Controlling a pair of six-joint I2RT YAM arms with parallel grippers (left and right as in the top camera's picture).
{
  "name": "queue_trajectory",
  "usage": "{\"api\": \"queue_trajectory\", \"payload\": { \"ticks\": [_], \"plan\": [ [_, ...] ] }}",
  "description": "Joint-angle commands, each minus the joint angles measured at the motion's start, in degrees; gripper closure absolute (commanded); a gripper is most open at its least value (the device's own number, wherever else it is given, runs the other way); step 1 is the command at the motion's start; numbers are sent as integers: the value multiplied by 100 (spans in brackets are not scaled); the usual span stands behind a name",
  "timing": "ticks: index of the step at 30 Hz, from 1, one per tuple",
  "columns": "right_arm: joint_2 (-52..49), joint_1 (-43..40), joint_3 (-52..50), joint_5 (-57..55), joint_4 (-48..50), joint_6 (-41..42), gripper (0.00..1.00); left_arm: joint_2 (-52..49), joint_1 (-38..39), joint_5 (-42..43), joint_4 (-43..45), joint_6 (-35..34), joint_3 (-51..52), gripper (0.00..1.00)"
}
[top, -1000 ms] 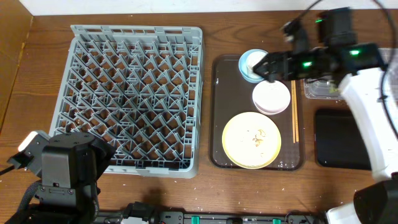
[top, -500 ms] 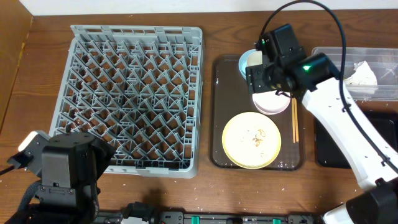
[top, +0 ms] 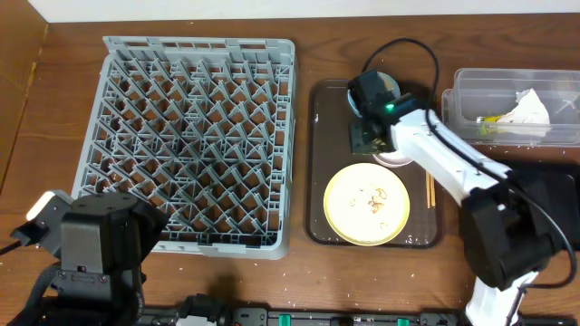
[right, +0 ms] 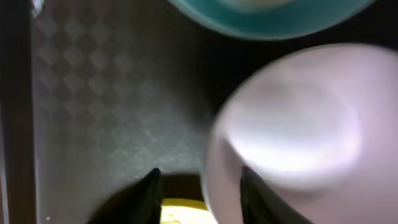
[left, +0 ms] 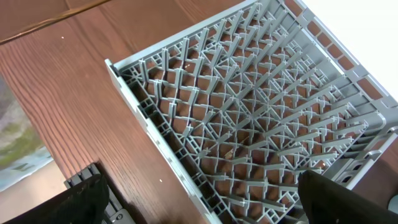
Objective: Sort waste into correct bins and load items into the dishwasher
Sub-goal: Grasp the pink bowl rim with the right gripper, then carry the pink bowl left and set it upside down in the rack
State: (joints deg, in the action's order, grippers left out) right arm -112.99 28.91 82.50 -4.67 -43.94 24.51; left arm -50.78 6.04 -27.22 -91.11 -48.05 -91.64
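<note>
On the dark brown tray (top: pixel 328 163), the white bowl (right: pixel 292 124) sits just below the light blue cup (right: pixel 267 15), and my right gripper (right: pixel 199 186) is low over the bowl's left edge. Its two fingers stand apart. The bowl's rim appears to lie between them, but the close view is too blurred for me to tell whether either pad touches it. From overhead my right arm hides most of the bowl and part of the cup.

Nearer the tray's front edge lies the pale yellow plate (top: pixel 366 203), with orange-brown crumbs (top: pixel 376 199) scattered on its face. The chopsticks (top: pixel 430 188) lie along the tray's right side, beside the plate.

Right of the tray, the clear tub (top: pixel 467 100) holds the crumpled napkin (top: pixel 527 107) and the yellow-green scrap (top: pixel 489 119). The black bin (top: pixel 553 190) lies in front of the tub, partly behind my right arm.

Left of the tray stands the grey dish rack (top: pixel 195 136), with nothing among its pegs. My left gripper (left: pixel 202 186) hangs near the rack's front left corner, fingers spread wide and holding nothing.
</note>
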Motion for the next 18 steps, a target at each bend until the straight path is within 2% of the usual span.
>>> {"api": "queue_trajectory", "payload": {
  "ticks": [1, 3, 11, 18],
  "plan": [
    [-247, 63, -13, -219, 26, 229, 82, -7, -31, -90, -15, -50, -48, 2],
    [-247, 63, -13, -225, 24, 227, 94, -7, -31, -90, -15, -50, -48, 2],
    [-63, 35, 164, -243, -262, 201, 99, -7, -31, -90, -15, -50, -48, 2],
    [651, 42, 632, 216, -894, 90, 99, -7, -31, -90, -15, -50, -48, 2]
  ]
}}
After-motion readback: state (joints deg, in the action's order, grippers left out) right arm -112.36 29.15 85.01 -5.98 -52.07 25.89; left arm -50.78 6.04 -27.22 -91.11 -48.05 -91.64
